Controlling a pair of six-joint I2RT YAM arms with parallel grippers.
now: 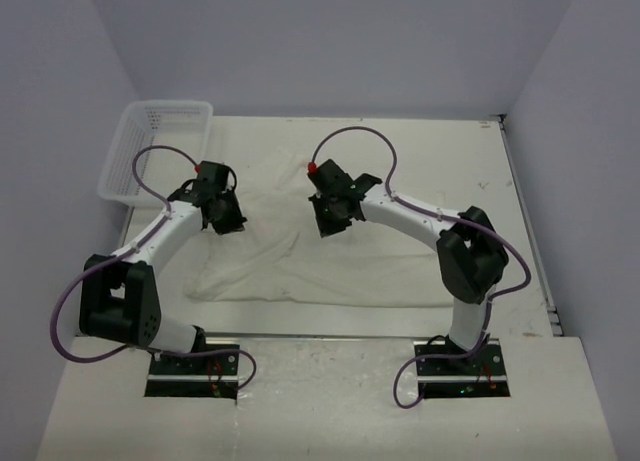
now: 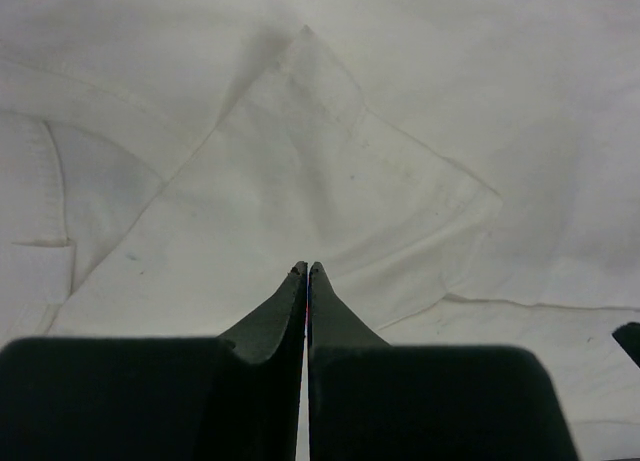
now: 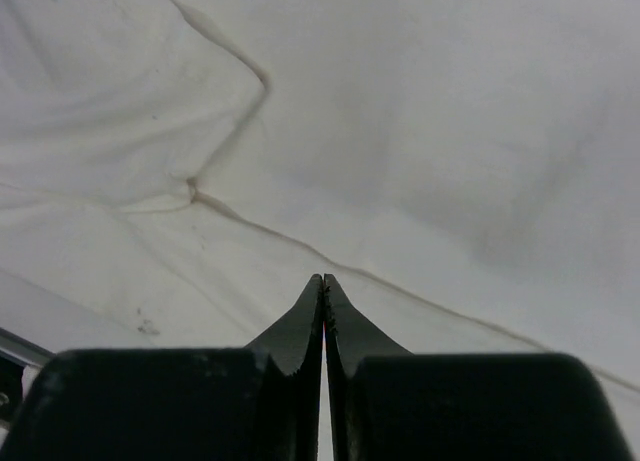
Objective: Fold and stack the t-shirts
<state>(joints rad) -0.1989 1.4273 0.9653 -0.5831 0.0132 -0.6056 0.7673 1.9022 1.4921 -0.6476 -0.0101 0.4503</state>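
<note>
Across the middle of the table [image 1: 525, 231] lies pale t-shirt cloth [image 1: 300, 271], so close in tone to the tabletop that I struggle to trace its far edge from the top camera. I count one spread of cloth; whether it is a single shirt or several layered, I cannot tell. From above, the left gripper [image 1: 225, 221] sits over the cloth's left part and the right gripper [image 1: 328, 224] nearer its centre. Their fingertips are lost against the black housings, so that view tells me nothing about the jaws.

My wrist cameras fill that gap. On the left one the jaws are pressed together with nothing between them, pointing at a flat, pointed flap [image 2: 330, 181] of the shirt. On the right one the jaws are likewise pressed together and empty, over cloth crossed by a crooked crease [image 3: 235, 111].

Only the top view shows the one white mesh basket [image 1: 150, 116], at the far left corner.
</note>
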